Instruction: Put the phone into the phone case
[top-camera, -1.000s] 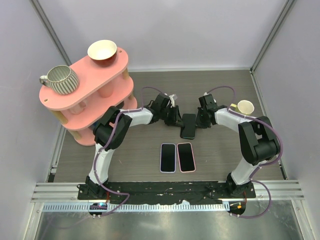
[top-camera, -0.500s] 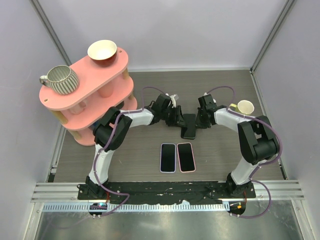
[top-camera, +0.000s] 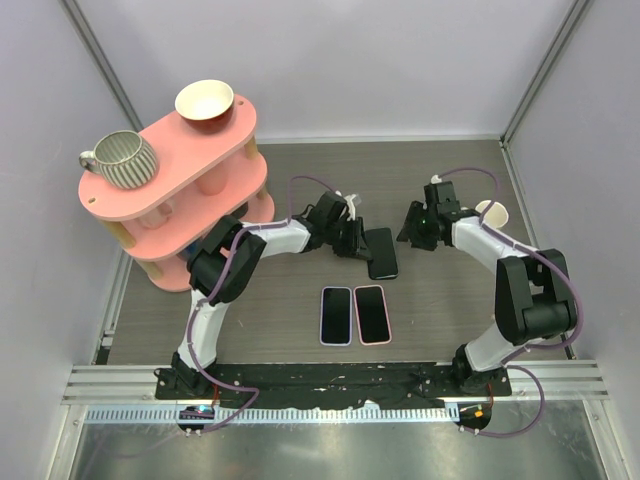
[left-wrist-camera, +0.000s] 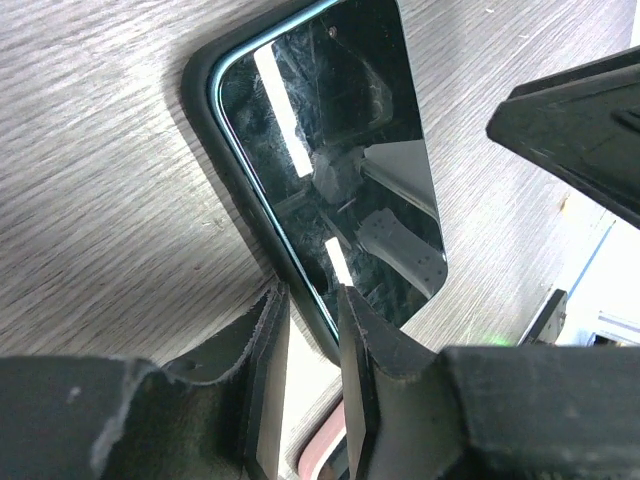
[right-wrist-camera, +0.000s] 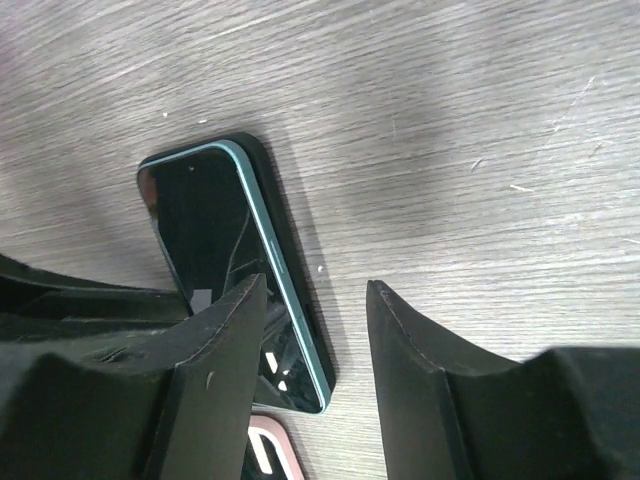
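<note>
Nearest you, at lower centre of the top view, a purple-rimmed handset (top-camera: 336, 315) and a pink-rimmed handset (top-camera: 371, 314) lay side by side on the tabletop (top-camera: 450, 300). Just beyond them, at frame centre, the phone (top-camera: 381, 252) lay face up inside the dark phone case (left-wrist-camera: 200, 85), its teal edge showing within the rim. Your left gripper (left-wrist-camera: 310, 300) had its jaws nearly closed, seemingly pinching the case's edge. Your right gripper (right-wrist-camera: 317, 285) hung beside the phone, jaws parted wide and empty. I judged this the seating step, almost finished. The next move called for gently pressing any raised edge flush.
</note>
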